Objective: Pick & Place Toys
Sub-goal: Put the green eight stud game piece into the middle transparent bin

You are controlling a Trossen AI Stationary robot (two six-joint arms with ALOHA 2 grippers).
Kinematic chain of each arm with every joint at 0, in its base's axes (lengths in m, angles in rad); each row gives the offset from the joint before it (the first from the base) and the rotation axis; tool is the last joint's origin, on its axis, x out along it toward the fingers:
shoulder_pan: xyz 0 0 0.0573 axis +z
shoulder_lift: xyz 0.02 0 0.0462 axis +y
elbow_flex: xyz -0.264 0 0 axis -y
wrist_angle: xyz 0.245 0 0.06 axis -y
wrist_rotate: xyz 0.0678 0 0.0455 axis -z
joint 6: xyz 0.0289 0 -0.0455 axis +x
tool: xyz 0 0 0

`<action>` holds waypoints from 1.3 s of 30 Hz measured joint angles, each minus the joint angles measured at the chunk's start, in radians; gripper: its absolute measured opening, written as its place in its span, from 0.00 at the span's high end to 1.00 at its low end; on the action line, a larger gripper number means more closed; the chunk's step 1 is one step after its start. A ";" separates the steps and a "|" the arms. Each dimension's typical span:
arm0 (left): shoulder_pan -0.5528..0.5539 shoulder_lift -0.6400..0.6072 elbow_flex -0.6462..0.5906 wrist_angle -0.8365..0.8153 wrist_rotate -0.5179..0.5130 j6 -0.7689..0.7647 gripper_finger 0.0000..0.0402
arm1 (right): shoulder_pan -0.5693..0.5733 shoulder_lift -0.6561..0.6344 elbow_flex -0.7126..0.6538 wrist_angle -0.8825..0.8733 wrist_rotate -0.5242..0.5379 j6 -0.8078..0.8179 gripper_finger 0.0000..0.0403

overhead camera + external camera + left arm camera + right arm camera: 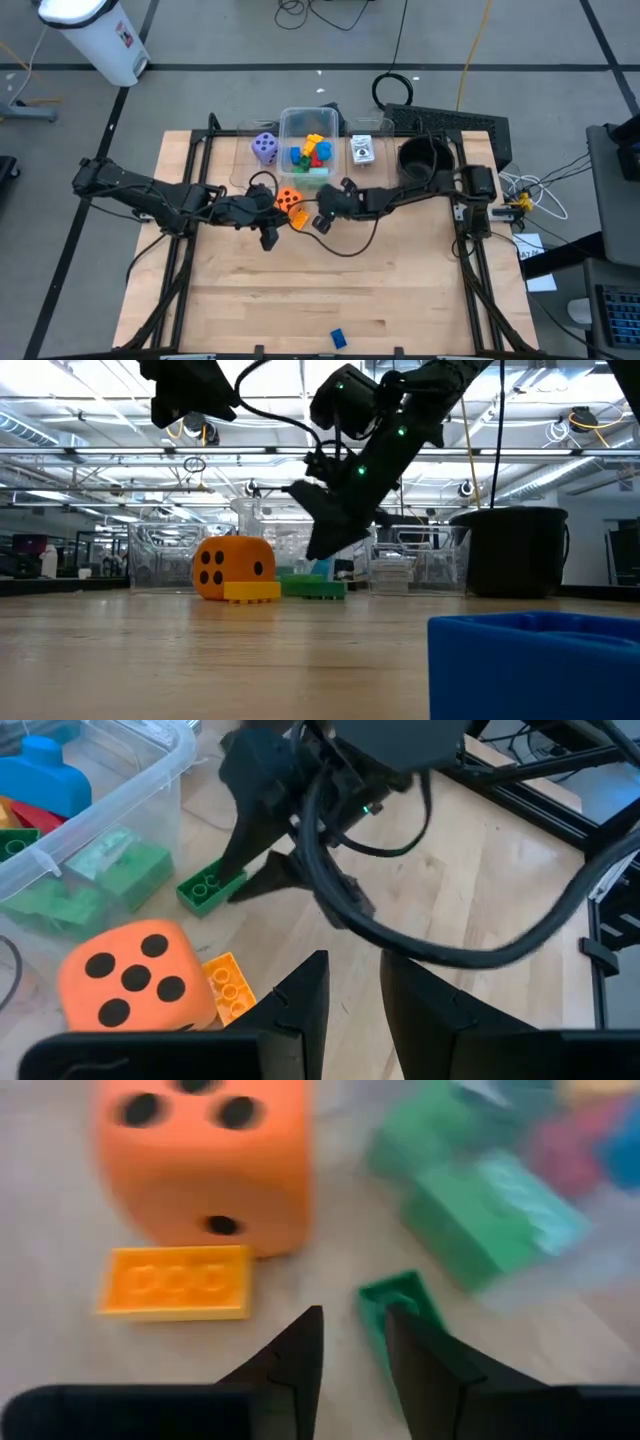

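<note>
An orange dotted die (288, 198) rests on the table with a flat yellow block (175, 1283) against its near side. Beside them lies a green block (210, 886), close to the clear tub (285, 122), which holds several coloured blocks. My right gripper (352, 1330) slants down at the green block, open by a narrow gap. The block's near end (385, 1295) shows partly in that gap and partly behind one finger. My left gripper (352, 985) hangs above the table next to the die, fingers slightly apart, with nothing between them. My right gripper comes at the green block's end (232, 878) slanting down from the table's right side. One finger (240, 840) hides that end, so I cannot tell whether it touches the block. The block lies flat on the table.
A purple die (264, 148) sits left of the tub and a white card (362, 150) right of it. A black pot (425, 158) stands at the far right. A blue block (338, 340) lies near the front edge. Cables loop between the two arms.
</note>
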 joint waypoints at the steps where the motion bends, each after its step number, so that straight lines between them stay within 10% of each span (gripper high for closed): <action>1: 0.000 0.000 0.000 -0.001 0.000 -0.003 0.76 | 0.006 0.001 -0.006 0.001 0.056 0.026 0.75; 20: 0.000 0.000 0.000 -0.002 0.003 -0.005 0.76 | 0.020 0.001 -0.086 0.005 0.226 0.276 0.99; 39: 0.000 0.000 0.000 0.000 0.003 -0.004 0.76 | 0.059 0.029 -0.104 0.078 -0.064 0.240 1.00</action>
